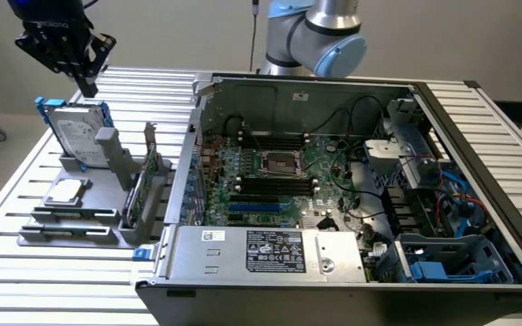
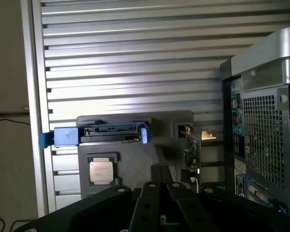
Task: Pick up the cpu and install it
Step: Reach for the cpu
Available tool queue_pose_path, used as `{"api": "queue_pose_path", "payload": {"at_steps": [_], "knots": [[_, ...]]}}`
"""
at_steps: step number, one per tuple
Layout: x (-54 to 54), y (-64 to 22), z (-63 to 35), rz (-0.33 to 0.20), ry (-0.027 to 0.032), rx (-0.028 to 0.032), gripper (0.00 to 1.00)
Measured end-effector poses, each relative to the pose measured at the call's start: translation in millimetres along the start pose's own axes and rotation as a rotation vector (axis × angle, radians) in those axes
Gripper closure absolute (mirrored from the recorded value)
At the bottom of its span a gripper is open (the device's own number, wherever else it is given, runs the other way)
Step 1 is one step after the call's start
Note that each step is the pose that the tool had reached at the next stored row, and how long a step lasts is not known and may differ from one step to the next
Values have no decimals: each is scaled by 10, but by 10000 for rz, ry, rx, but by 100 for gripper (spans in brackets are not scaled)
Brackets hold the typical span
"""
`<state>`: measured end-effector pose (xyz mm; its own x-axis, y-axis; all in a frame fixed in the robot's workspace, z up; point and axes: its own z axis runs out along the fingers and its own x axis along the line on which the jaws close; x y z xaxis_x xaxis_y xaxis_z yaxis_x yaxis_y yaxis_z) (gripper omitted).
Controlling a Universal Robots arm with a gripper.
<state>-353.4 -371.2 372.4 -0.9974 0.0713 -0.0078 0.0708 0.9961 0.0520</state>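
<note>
The cpu (image 1: 66, 192) (image 2: 101, 170), a small flat square chip with a silver top, lies in a recess of the grey parts holder (image 1: 89, 204). My gripper (image 1: 89, 87) hangs high above the holder at the exterior view's upper left, shut with nothing between its fingers. It is a little above the upright hard drive and apart from the cpu. In the wrist view my gripper's dark fingers (image 2: 159, 186) point down toward the holder, the cpu lying off to one side of them. The open motherboard socket (image 1: 279, 163) sits in the middle of the computer case.
A silver hard drive with blue brackets (image 1: 73, 129) (image 2: 106, 135) stands upright in the holder. An expansion card (image 1: 138, 187) stands on edge beside it. The open computer case (image 1: 334, 183) takes up the exterior view's right. All rest on a slatted metal table (image 1: 25, 190).
</note>
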Motion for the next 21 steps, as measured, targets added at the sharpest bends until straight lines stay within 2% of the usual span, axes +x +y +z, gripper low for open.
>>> {"api": "queue_pose_path", "payload": {"at_steps": [6,12,16,21], "knots": [[277,25,74,0,-1,2,89],[544,2,146,0,0,14,89],[664,-20,191,3,43,18,89],[729,-93,232,8,153,26,89]]}}
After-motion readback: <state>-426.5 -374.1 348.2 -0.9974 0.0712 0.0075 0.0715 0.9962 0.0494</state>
